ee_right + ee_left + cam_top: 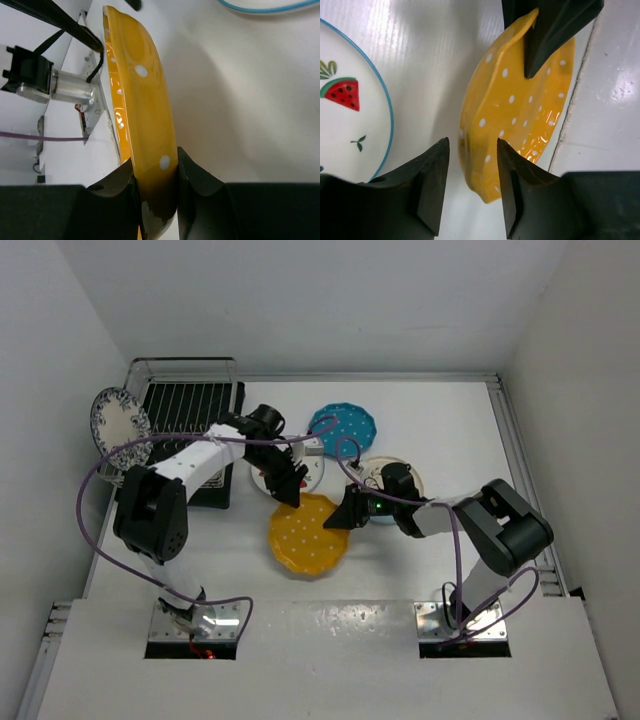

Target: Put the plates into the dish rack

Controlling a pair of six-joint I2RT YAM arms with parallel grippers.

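The right pincer (155, 161) is pinching the rim of the yellow dotted plate (145, 110), one finger pressed to each face, and the plate is tilted above the table. Further along the plate's rim the left pincer (472, 146) is spread, its two fingers standing either side of the scalloped edge with a gap showing at one finger. Seen from above, the yellow plate sits near the centre of the table, with the right pincer at its 2 o'clock and the left at its 11 o'clock. The watermelon plate (350, 115) lies flat just beside it, at 12 o'clock under the left arm. The teal dotted plate (343, 427) lies further out at 1 o'clock. The cream-and-light-blue plate (410, 475) lies at 2 o'clock, partly under the right arm. The wire dish rack (190, 405) stands at 10 o'clock in the far left corner. The blue floral plate (118, 425) stands upright at its left side. The table (380, 570) is glossy white, with plain white walls (320, 300) on three sides.
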